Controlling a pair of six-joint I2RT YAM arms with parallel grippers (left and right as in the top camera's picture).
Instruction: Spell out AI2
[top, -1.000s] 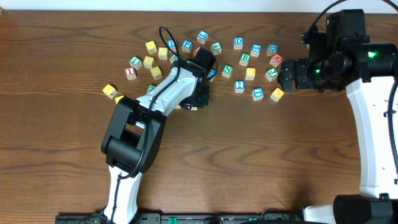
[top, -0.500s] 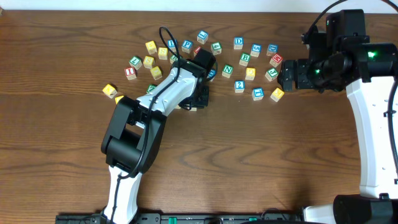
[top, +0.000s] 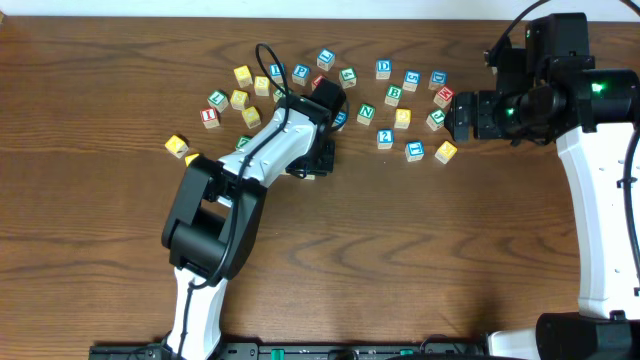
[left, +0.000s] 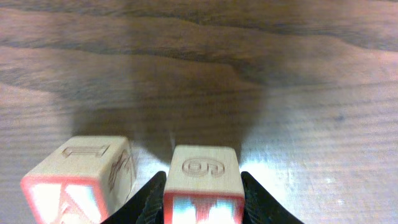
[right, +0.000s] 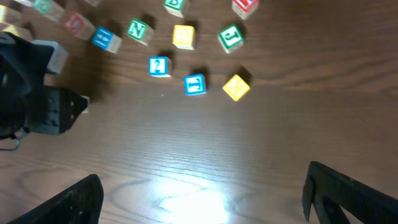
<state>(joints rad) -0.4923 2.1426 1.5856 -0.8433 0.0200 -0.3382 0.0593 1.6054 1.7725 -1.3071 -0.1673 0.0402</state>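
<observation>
Wooden table: left end effector seemingly clamps a block; right end effector gapes.

Dark wood-grain table. Strewn toward its far edge, left of centre to right of centre, small lettered blocks, green, blue, yellow, red. On the near fringe of the scatter a blue 2 block; outermost toward the left edge a yellow block.

The brown wooden table holds spare blocks: a green N block mid-cluster, and a yellow block far left, its letter seemingly unreadable.
</observation>
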